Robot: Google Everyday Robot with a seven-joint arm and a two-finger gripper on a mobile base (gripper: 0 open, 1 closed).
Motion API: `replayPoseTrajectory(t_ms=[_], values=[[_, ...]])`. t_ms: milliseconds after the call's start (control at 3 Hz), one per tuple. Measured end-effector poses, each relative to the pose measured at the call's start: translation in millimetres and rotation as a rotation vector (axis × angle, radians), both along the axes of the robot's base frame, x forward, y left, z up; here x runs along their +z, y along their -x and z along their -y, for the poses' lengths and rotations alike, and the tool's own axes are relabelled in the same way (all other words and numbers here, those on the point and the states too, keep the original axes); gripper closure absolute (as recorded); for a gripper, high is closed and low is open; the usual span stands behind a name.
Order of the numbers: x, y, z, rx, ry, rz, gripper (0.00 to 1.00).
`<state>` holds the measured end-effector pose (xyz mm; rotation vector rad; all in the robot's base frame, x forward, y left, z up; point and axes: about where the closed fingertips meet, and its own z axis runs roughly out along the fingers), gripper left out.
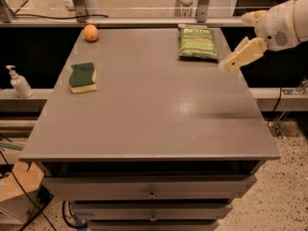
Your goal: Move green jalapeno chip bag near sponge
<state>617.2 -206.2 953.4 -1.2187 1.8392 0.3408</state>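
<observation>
As arm (pixel 284 25) slants down-left, pincer (pixel 232 60) hangs beside chip bag (pixel 197 43).

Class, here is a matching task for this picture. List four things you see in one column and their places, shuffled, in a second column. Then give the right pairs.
Column 1
1. chip bag
2. sponge
3. orange
4. tool

Column 2
A. far left corner of the table
B. in the air at the table's right edge, just right of the green bag
C. left side of the table, nearer the camera than the round fruit
D. lying flat at the far right of the table

Pairs: 1-D, 2-C, 3-A, 4-B
</observation>
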Motion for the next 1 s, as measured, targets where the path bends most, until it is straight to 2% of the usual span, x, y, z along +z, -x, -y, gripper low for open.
replayPoseTrajectory(t_ms=[333,667,1000], values=[[-4,-4,0,-0.002,-0.008,-0.005,0.0],[-8,-16,-2,-0.041,-0.069,0.009,0.0],[-10,-48,-8,-0.109,-0.169,0.031,0.0]])
